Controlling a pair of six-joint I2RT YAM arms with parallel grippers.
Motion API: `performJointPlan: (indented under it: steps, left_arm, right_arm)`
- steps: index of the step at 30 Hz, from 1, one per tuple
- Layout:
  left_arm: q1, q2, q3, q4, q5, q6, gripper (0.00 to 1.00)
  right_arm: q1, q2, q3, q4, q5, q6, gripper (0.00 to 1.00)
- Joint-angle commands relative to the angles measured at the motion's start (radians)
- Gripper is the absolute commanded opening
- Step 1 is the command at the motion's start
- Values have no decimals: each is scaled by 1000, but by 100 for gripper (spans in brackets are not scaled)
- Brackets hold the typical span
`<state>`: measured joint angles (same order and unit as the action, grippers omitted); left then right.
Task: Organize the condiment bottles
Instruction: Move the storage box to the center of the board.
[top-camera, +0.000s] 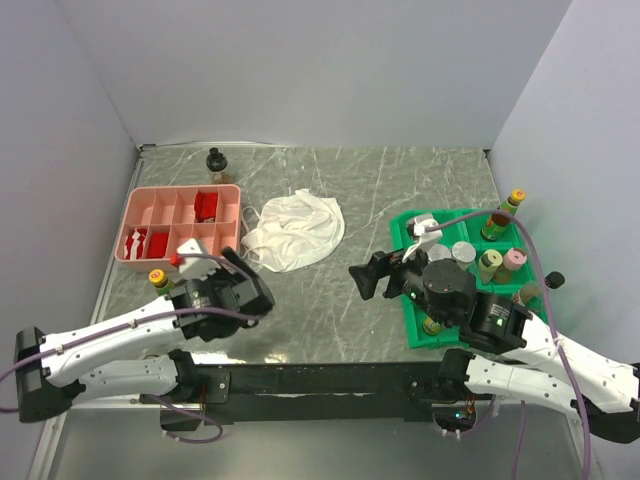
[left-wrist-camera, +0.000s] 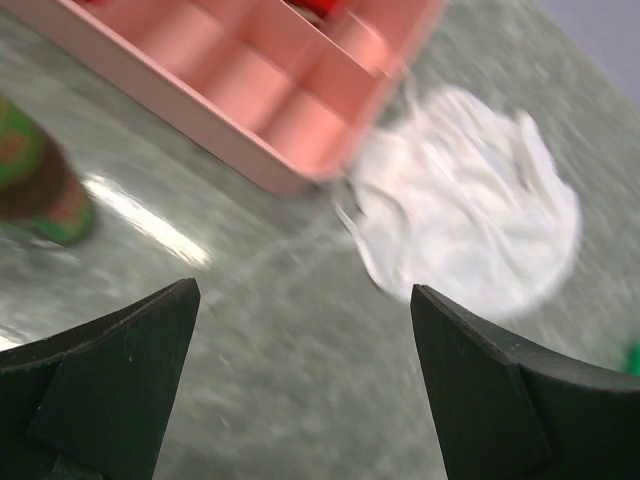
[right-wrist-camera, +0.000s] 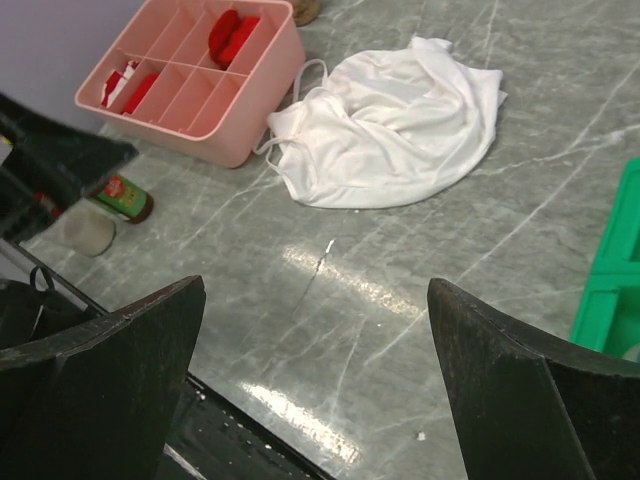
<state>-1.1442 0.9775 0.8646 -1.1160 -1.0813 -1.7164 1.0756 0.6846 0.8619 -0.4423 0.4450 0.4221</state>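
Note:
Several condiment bottles (top-camera: 488, 265) with yellow, pink and silver caps stand in the green tray (top-camera: 415, 325) on the right. A yellow-capped bottle (top-camera: 158, 279) with a green and red label stands in front of the pink tray, beside my left arm; it also shows as the labelled bottle (left-wrist-camera: 30, 185) and bottle (right-wrist-camera: 125, 197). A dark bottle (top-camera: 215, 162) stands behind the pink tray. My left gripper (top-camera: 243, 264) (left-wrist-camera: 305, 300) is open over bare table, nothing between its fingers. My right gripper (top-camera: 366, 279) (right-wrist-camera: 315, 290) is open and empty, left of the green tray.
The pink compartment tray (top-camera: 150, 205) (left-wrist-camera: 250, 150) (right-wrist-camera: 200, 115) holds red items at the left. A crumpled white cloth (top-camera: 295, 230) (left-wrist-camera: 470, 220) (right-wrist-camera: 390, 120) lies between the trays. Grey walls close in the table's back and sides.

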Motion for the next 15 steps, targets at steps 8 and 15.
performJointPlan:
  steps: [8,15]
  left_arm:
    - [331,116,178,-255,-164,75,93]
    - [446,105,188,-237,-174,104,92]
  right_arm:
    - [1,69,-35,109,-45,6,100]
    - [1,59,-60,129,-43,0,100]
